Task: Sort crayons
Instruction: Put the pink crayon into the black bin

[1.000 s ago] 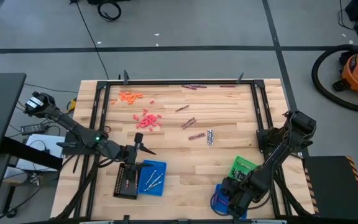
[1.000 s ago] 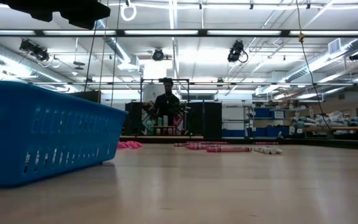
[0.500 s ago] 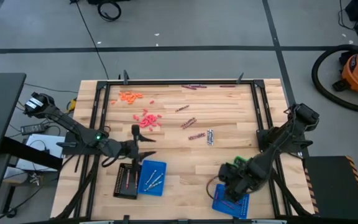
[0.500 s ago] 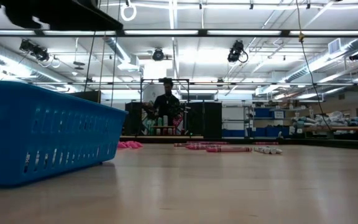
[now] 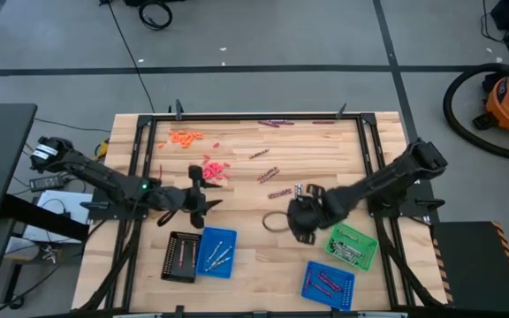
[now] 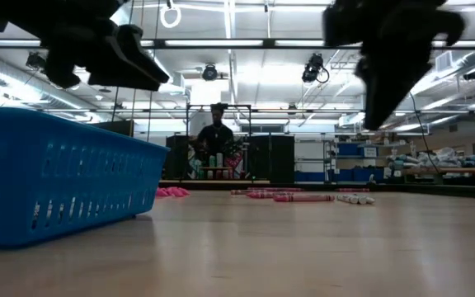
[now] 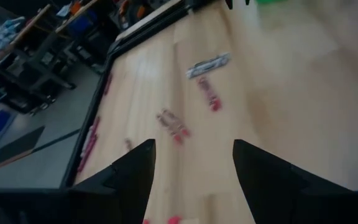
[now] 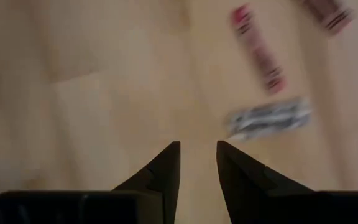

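Crayons lie scattered on the far half of the desk (image 5: pixel 254 256). From the high view, you see an orange group (image 5: pixel 184 136) near the far left corner, a red-pink cluster (image 5: pixel 212 170) just nearer, dark purple sticks (image 5: pixel 268 174) toward the middle, and a silver-grey pair (image 5: pixel 298 191) near the right end effector (image 5: pixel 292 217). For containers, note four trays at the near edge: a black tray (image 5: pixel 180 256) holding thin red-pink sticks, touching a blue tray (image 5: pixel 216 253) holding silver-grey sticks; a green tray (image 5: pixel 352 246) with small contents you cannot identify; and a second blue tray (image 5: pixel 329 285) holding dark sticks. The left end effector (image 5: pixel 203 187) hovers above the desk beside the red-pink cluster, fingers spread apart and empty.

In the low view, you see a blue tray wall (image 6: pixel 56 177) at near left, crayons (image 6: pixel 303 197) lying flat far across the bare wood, and a person (image 6: pixel 218 140) in the lit room behind.

In the left wrist view, the fingers (image 7: pixel 129 171) stand wide apart over wood with blurred crayons (image 7: pixel 209 64) beyond.

In the right wrist view, the fingers (image 8: pixel 163 168) sit slightly apart with nothing between them, near a silver-grey crayon (image 8: pixel 269 117) and a red-pink one (image 8: pixel 257 48).
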